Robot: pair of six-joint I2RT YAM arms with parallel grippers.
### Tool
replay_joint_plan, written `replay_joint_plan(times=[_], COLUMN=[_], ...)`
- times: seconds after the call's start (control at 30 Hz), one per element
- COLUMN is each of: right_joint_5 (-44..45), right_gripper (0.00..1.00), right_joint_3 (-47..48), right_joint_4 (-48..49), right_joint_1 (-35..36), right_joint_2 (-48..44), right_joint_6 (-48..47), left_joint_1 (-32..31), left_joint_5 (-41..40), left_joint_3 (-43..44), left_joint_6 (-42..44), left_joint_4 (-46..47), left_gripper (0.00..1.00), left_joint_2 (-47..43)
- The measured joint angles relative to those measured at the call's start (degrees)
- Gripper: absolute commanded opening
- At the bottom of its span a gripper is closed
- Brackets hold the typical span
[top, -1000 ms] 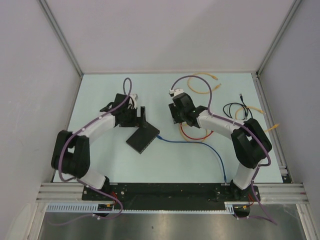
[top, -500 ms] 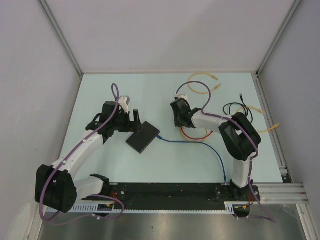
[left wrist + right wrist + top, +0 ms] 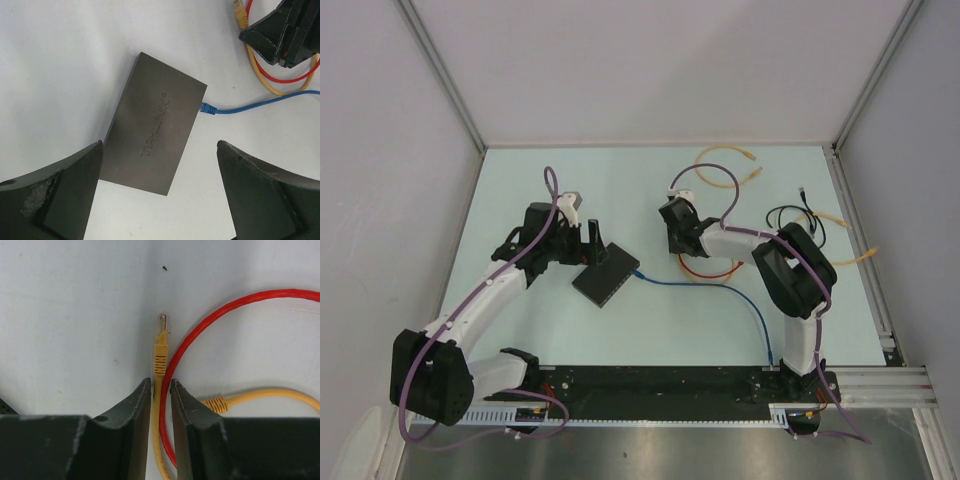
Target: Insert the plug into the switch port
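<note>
The switch [image 3: 606, 271] is a flat black box lying at an angle on the table, and fills the middle of the left wrist view [image 3: 155, 135]. A blue cable's plug [image 3: 207, 108] sits in its right edge. My left gripper [image 3: 588, 240] hovers over the switch's far-left end, wide open and empty [image 3: 160, 146]. My right gripper [image 3: 680, 245] is low over the cables to the right of the switch. Its fingers [image 3: 160, 382] are closing on a yellow cable just behind its plug [image 3: 161, 327]. A red cable [image 3: 200, 335] also runs between the fingers.
More loose cables lie at the back right: a yellow loop [image 3: 720, 165], a black one [image 3: 800, 215] and another yellow one [image 3: 705, 272]. The blue cable [image 3: 740, 295] runs from the switch to the near edge. White walls close in three sides.
The left gripper has risen and the right one has dropped lower since one second ago. The right gripper came down onto the cables. Little has moved in the last half second.
</note>
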Motion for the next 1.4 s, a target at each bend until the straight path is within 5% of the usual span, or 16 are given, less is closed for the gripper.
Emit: replay_joint_plan(times=[0.27, 1.07, 1.2, 1.4], right_joint_5=[1.9, 0.6, 0.3, -0.4], right_gripper=[0.34, 0.20, 0.00, 0.00], right_joint_3=[0.0, 0.2, 0.2, 0.3], right_joint_4=[0.3, 4.6, 5.0, 5.0], right_joint_1=[0.0, -0.3, -0.1, 0.9], right_joint_2=[-0.1, 1.4, 1.6, 1.4], right_joint_6=[-1.6, -3.2, -3.9, -7.8], left_joint_1=[0.0, 0.0, 0.0, 0.0], left_joint_5=[0.3, 1.8, 2.1, 3.8], left_joint_3=[0.0, 0.0, 0.0, 0.0], left_joint_6=[0.0, 0.0, 0.0, -0.3], left_joint_4=[0.0, 0.0, 0.0, 0.5], left_gripper=[0.99, 0.99, 0.99, 0.99], left_joint_2=[0.0, 0.5, 0.6, 0.5])
